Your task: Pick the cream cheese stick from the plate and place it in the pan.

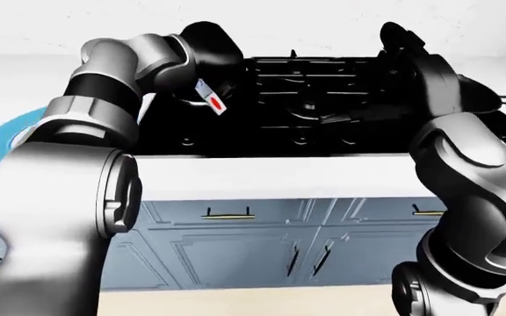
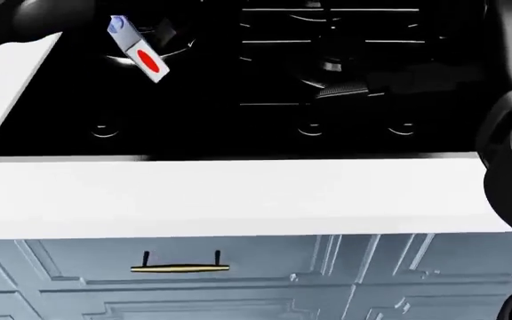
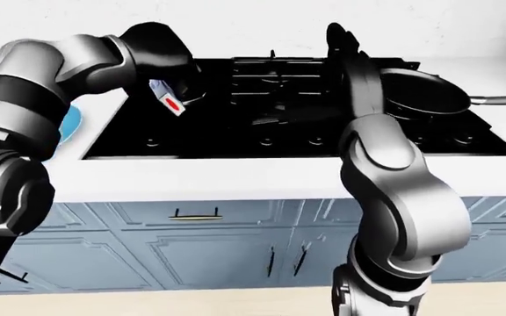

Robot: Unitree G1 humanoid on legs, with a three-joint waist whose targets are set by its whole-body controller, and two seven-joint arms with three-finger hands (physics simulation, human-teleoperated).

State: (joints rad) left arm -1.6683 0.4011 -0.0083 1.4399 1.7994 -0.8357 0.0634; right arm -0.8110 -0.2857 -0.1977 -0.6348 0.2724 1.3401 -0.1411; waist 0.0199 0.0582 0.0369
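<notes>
— Where is the cream cheese stick (image 3: 170,100)?
— The left hand (image 3: 152,56) pinches it over the stove's (image 3: 235,135) left edge.
— And the pan (image 3: 422,96)?
— At the stove's far right corner. Carry the stick across slowly, keep it high, then let go above the pan.
— The right hand (image 3: 339,39)?
— Up, fingers spread, holding nothing.

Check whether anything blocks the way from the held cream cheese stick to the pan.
The right arm rises over the stove between the cream cheese stick, held in the left hand, and the pan at the right-eye view's right.
</notes>
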